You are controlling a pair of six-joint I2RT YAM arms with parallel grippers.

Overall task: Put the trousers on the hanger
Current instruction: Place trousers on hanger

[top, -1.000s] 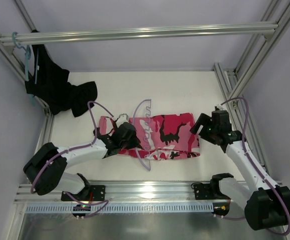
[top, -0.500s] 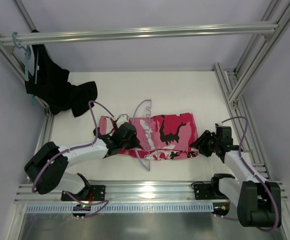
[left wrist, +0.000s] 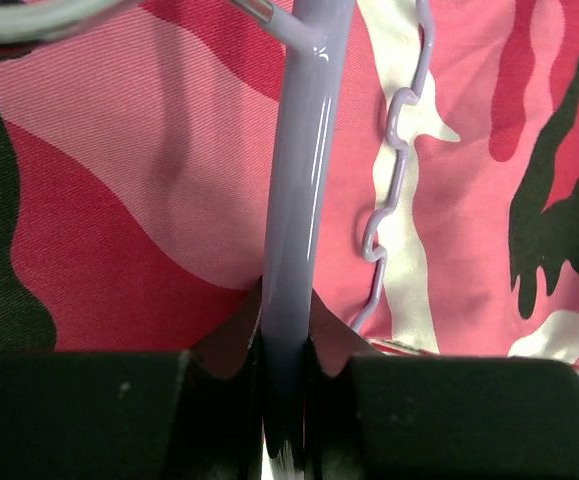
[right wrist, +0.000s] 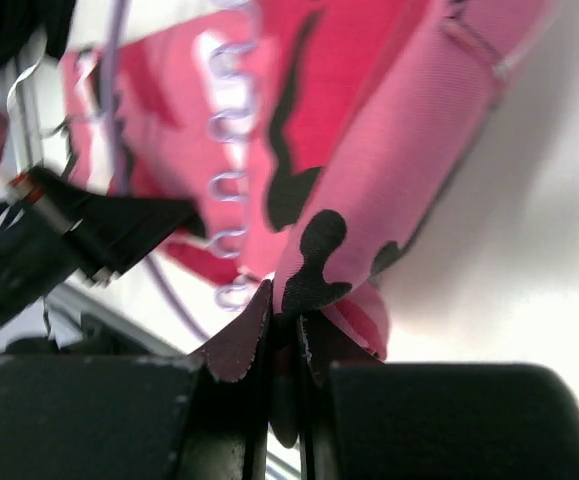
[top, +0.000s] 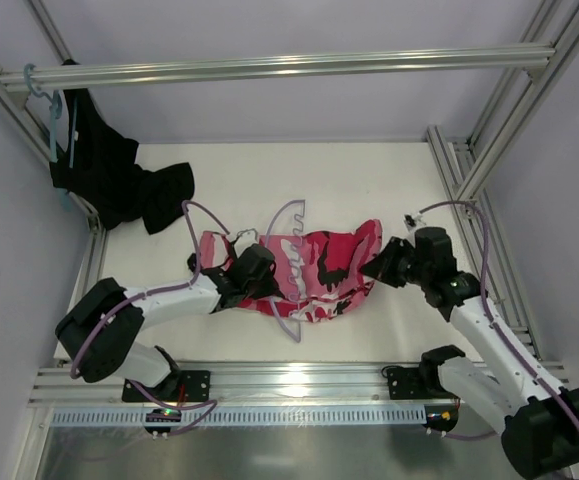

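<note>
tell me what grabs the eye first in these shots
The pink camouflage trousers sprawl in the middle of the table, with a pale lilac hanger lying across them. The left end effector is shut on the hanger's bar, and the right end effector pinches the trousers' right edge. In the far left corner a black garment hangs from a teal hanger.

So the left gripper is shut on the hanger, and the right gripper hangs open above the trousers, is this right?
Not quite. The right gripper is shut on an edge of the trousers, as the right wrist view shows. The left gripper is shut on the hanger.
</note>
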